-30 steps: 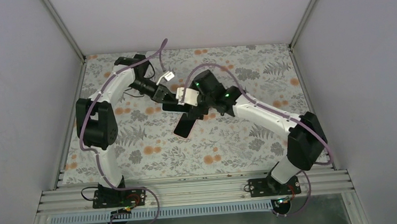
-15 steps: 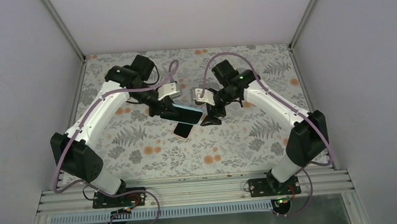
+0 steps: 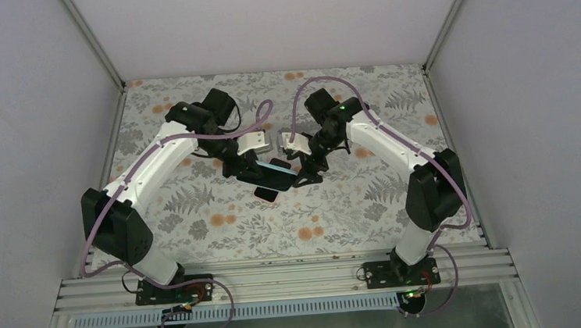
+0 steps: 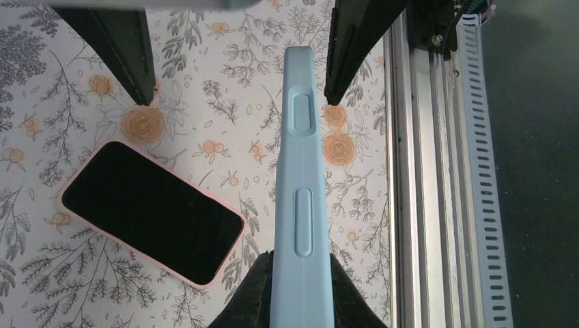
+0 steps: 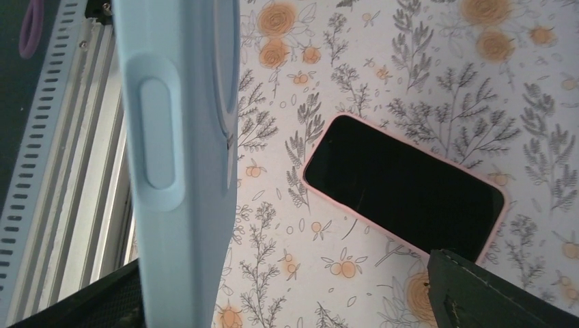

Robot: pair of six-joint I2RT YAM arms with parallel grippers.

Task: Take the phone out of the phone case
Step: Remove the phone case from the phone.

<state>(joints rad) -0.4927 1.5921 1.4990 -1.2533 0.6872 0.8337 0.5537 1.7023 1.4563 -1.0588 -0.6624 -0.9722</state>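
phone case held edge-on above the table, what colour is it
Light blue: the smooth rectangular phone case shows best in the left wrist view.

left claw (image 4: 300, 265) pinched tight | right claw (image 3: 304, 173) spread wide | both arms bent inward, claws facing

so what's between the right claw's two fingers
The blue case, edge-on in the left claw, close to one finger; flowered cloth fills the rest. Clearest in the left wrist view.

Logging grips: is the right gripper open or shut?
Open: in the left wrist view the right gripper has its fingers wide apart, the blue case between them, clamped by the left gripper.
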